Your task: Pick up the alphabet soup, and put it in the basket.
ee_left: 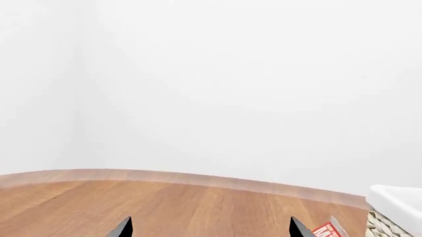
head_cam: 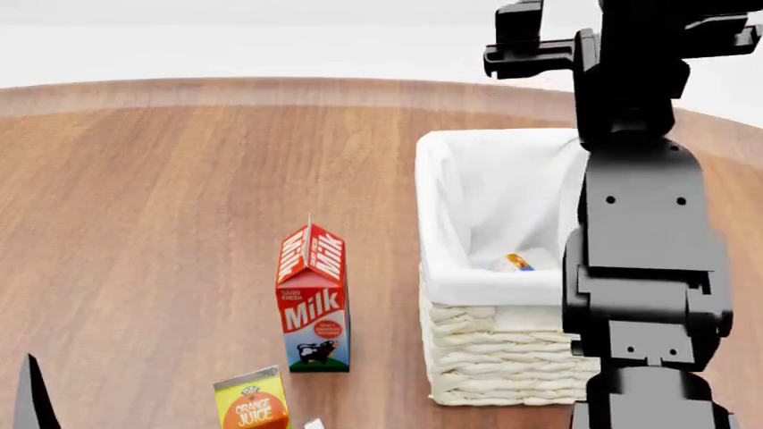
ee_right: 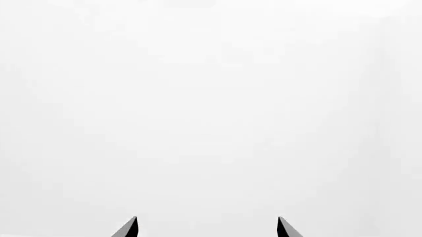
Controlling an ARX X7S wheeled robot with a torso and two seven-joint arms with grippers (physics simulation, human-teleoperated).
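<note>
The cream wicker basket [head_cam: 495, 357] with its white cloth lining stands on the wooden table right of centre. Inside it, near the front wall, a small part of the alphabet soup [head_cam: 515, 262] shows: a pale end and an orange band, the remainder hidden by the lining and my right arm [head_cam: 644, 232]. That arm rises over the basket's right side. My right gripper [ee_right: 205, 228] is open, empty, and faces only white wall. My left gripper [ee_left: 209, 229] is open and empty, low over the table, with a corner of the basket [ee_left: 396, 210] beside it.
A red and white milk carton [head_cam: 313, 299] stands upright just left of the basket, its top also showing as the milk carton [ee_left: 327, 230] beside my left gripper. An orange juice carton [head_cam: 253, 402] stands at the near edge. One left fingertip [head_cam: 32, 398] shows low at the left.
</note>
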